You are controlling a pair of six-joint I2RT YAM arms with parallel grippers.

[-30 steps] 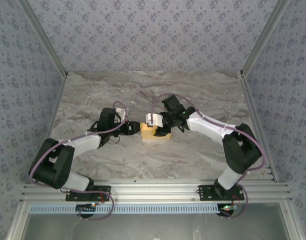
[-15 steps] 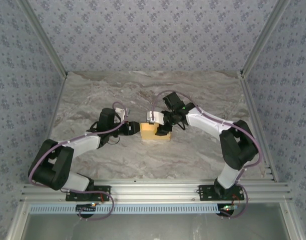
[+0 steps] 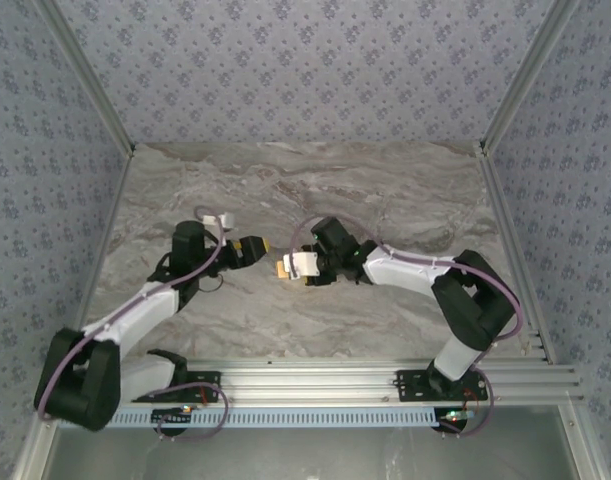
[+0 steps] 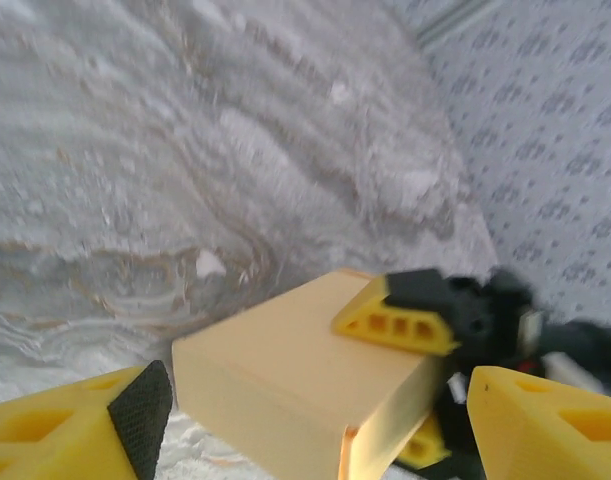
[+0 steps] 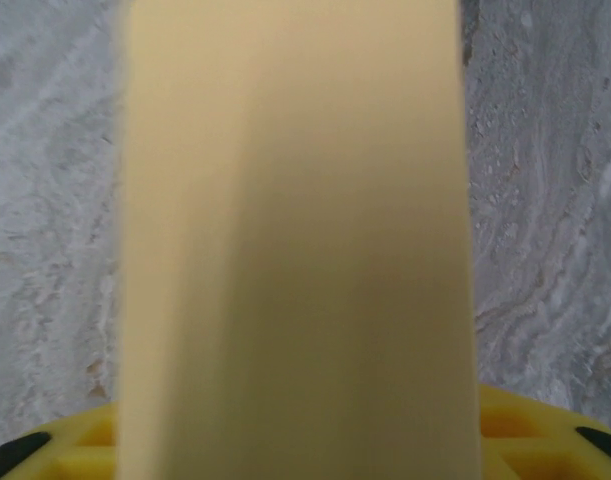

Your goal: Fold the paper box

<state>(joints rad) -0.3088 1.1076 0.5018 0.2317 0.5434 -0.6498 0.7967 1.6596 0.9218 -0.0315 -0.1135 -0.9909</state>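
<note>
The paper box [image 4: 285, 385] was folded into a closed yellow-orange block and lay about the middle of the worktop [image 3: 405, 190], a little toward its left edge, between the two arms. The right gripper [image 3: 288, 268] was clamped on it. In the left wrist view one of its yellow fingers [image 4: 395, 322] lay across the top face at the far end, and another showed under that same end. In the right wrist view the box ran straight out from between the fingers as a tall pale-yellow panel, blurred by closeness. The left gripper [image 4: 313, 398] stood wide open at the box's near end, holding nothing, with a fingertip on either side. The black-padded fingertip at the left of that view was just beside the box's corner with a sliver of marble between, and the other stood clearly apart. Whether the box rested on the worktop or was lifted off it could not be told
</note>
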